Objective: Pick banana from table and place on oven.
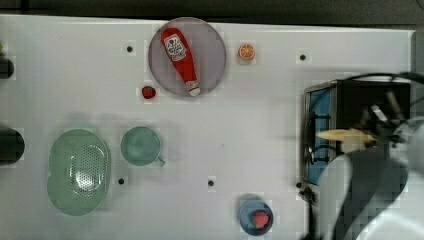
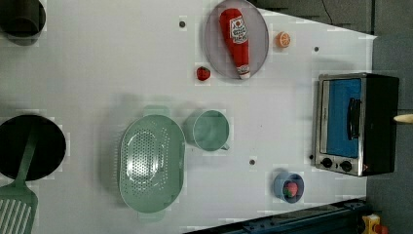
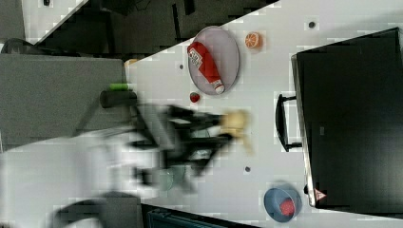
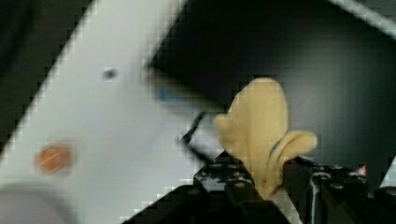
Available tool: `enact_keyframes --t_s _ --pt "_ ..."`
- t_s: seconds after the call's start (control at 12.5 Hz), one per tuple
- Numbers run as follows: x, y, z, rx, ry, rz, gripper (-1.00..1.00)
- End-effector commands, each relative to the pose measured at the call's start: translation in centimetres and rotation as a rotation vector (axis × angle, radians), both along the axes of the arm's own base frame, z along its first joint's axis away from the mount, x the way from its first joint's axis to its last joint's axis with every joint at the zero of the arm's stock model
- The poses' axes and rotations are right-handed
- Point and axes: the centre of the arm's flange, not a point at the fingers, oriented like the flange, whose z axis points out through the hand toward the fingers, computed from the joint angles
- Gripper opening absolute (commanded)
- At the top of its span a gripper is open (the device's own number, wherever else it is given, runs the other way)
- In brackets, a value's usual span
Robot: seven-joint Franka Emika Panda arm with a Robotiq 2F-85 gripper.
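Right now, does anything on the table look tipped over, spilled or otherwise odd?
The ketchup bottle lies on its side across the grey plate instead of standing, and nothing has spilled from it. The gripper holds the banana near the oven.

the light is bright and even on the white table point(image 1: 250, 130). soft gray shadows sit beside the cup point(image 1: 141, 145). the arm point(image 3: 142, 137) looks smeared and blurry. all pictures look blocky.
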Motion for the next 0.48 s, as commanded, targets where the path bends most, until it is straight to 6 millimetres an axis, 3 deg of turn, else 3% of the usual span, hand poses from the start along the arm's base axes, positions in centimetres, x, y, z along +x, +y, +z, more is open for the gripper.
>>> enact_keyframes --t_s 0.08,0.32,0.48 --pt "-0.1 -3.6 -5.1 -0.034 0.110 0.252 -0.45" --pt "0.5 -6.3 -9.3 -0.083 0.153 0.327 -0.37" --pt "0.7 -6.4 -11.3 -0.066 0.187 0.321 0.05"
